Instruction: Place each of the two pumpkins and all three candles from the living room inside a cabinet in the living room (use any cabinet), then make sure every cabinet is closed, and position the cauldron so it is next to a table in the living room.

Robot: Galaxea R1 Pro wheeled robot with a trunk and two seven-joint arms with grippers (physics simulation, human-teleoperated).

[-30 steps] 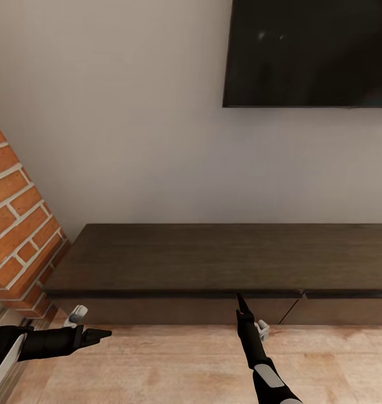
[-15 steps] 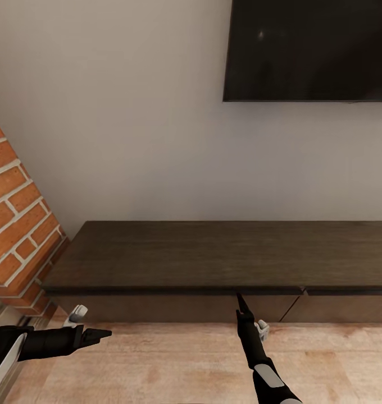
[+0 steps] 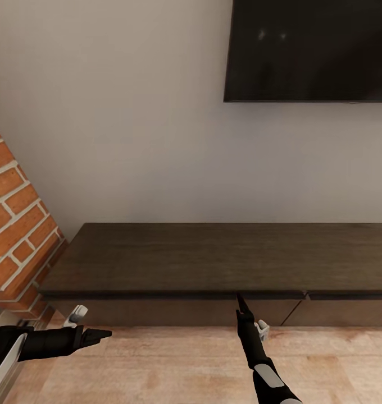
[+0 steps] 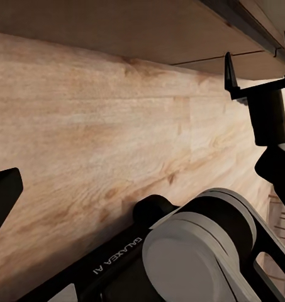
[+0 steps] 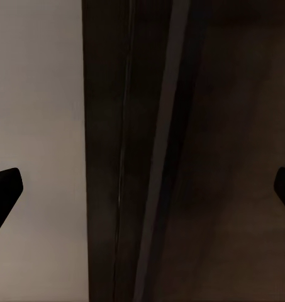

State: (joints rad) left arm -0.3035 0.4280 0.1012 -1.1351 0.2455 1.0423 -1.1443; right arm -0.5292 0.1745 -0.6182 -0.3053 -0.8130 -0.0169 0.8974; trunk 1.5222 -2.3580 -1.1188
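While we face the wall, the long low dark brown wood cabinet (image 3: 213, 258) spans the frame's lower half, running left to right, drawers shut; our right hand (image 3: 242, 303) and left hand (image 3: 101, 335) gape empty.

- Head view faces the wall, looking down on the cabinet (image 3: 213, 258);
- right wrist view sits close against the same cabinet's front edge;
- left wrist view looks low along the floor (image 4: 85, 138)
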